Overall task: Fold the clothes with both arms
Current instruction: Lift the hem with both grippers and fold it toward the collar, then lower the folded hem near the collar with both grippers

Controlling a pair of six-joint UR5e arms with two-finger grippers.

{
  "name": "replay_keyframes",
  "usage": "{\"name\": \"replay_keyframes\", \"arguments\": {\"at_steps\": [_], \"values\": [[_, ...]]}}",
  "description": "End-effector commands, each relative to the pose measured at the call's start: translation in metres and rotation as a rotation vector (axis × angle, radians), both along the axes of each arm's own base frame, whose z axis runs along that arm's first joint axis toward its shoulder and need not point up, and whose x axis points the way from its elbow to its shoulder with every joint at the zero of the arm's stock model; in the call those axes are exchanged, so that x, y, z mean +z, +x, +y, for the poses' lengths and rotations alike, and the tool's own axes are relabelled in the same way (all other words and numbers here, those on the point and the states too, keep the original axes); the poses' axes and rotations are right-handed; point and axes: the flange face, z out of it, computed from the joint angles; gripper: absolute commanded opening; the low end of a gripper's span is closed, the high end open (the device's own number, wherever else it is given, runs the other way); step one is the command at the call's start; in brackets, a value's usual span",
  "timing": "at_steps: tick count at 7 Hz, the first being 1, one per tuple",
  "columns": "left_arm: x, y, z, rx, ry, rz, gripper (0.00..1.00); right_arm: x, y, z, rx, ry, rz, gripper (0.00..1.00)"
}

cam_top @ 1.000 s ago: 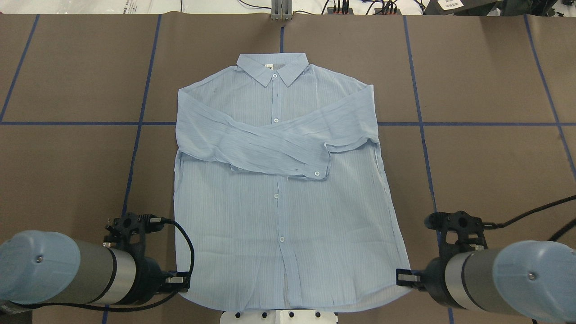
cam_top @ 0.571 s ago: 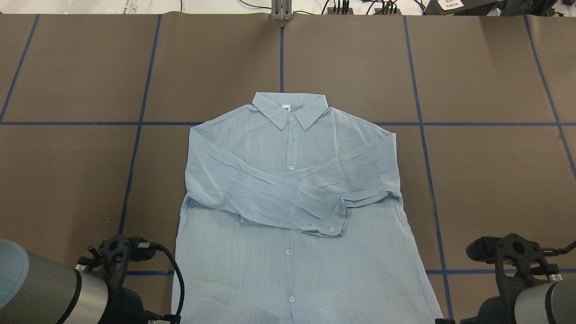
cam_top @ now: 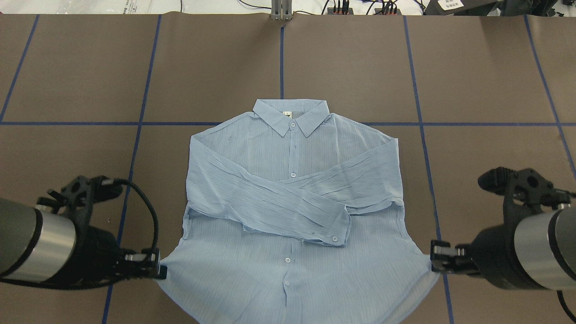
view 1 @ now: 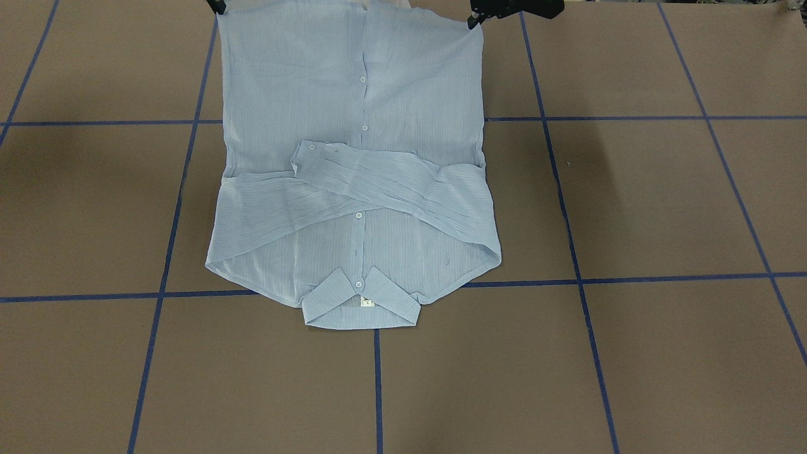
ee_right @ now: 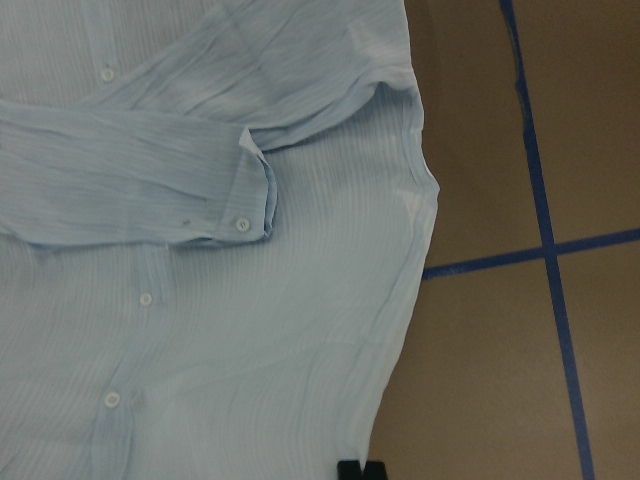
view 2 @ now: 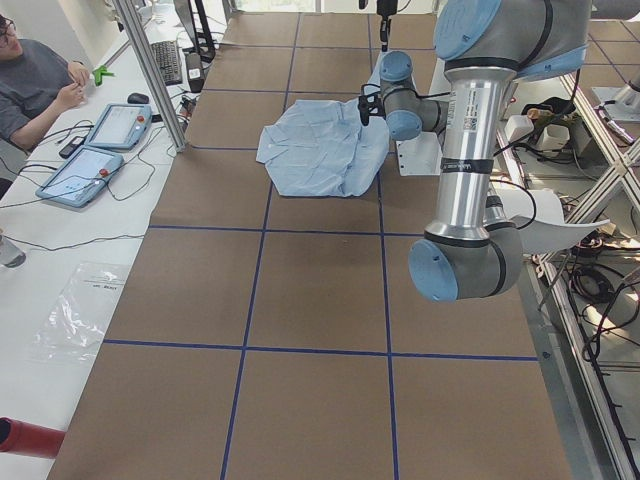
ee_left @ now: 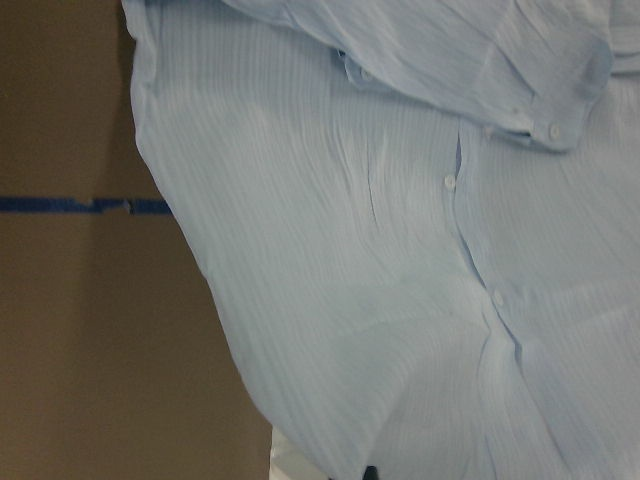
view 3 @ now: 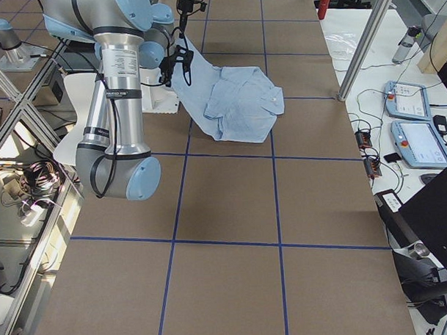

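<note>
brown paper covers the table (cam_top: pixel 67 67), ruled into squares by blue tape (cam_top: pixel 143 90). the shirt (cam_top: pixel 252 270) lies in the middle of it, face up, with its collar (cam_top: pixel 290 118) pointing away from the robot. the left gripper (cam_top: pixel 157 271) is clamped on one hem corner and the right gripper (cam_top: pixel 434 262) on the other. the lower edge hangs raised and stretched between them, while the chest and collar rest flat on the paper.

the risk, as i see it, is in carrying the hem over. the cloth is thin and each gripper seems to have only a small bite of it, so a corner could slip free if the arms pull apart too hard. if one arm runs ahead of the other, the fold would land crooked. the sleeves (cam_top: pixel 270 202) lie loose, crossed over the chest, and a quick drag could shake them out of place.

the shirt is pale blue with fine stripes, darker where layers overlap. small white buttons (cam_top: pixel 293 174) run down the front and a white label (cam_top: pixel 287 113) sits at the neck.
</note>
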Motion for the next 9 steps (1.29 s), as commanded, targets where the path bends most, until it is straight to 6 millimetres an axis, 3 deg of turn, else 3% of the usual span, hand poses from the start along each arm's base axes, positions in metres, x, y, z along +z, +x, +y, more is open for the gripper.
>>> {"name": "replay_keyframes", "arguments": {"at_steps": [1, 2, 3, 4, 5, 6, 7, 9], "values": [[-0.013, -0.033, -0.052, -0.161, 0.018, 0.023, 0.00, -0.015, 0.016, -0.054, 0.121, 0.058, -0.023, 0.00], [-0.021, -0.017, -0.075, -0.188, 0.022, 0.028, 0.00, -0.023, 0.018, -0.083, 0.174, 0.076, -0.027, 0.00], [-0.024, 0.008, -0.099, -0.229, 0.029, 0.008, 0.00, -0.028, 0.006, -0.121, 0.225, 0.070, -0.010, 0.00], [-0.020, 0.038, -0.123, -0.261, 0.030, -0.026, 0.00, -0.016, -0.019, -0.154, 0.211, 0.094, 0.053, 0.00], [-0.010, 0.069, -0.150, -0.301, 0.036, -0.078, 0.00, -0.001, -0.031, -0.183, 0.180, 0.136, 0.113, 0.00], [0.003, 0.086, -0.165, -0.303, 0.074, -0.126, 0.00, 0.015, -0.049, -0.211, 0.172, 0.142, 0.141, 0.00], [0.015, 0.089, -0.177, -0.314, 0.135, -0.166, 0.00, 0.036, -0.071, -0.238, 0.182, 0.158, 0.126, 0.00], [0.063, 0.128, -0.206, -0.315, 0.128, -0.193, 0.00, 0.088, -0.111, -0.269, 0.176, 0.138, 0.161, 0.00]]}}
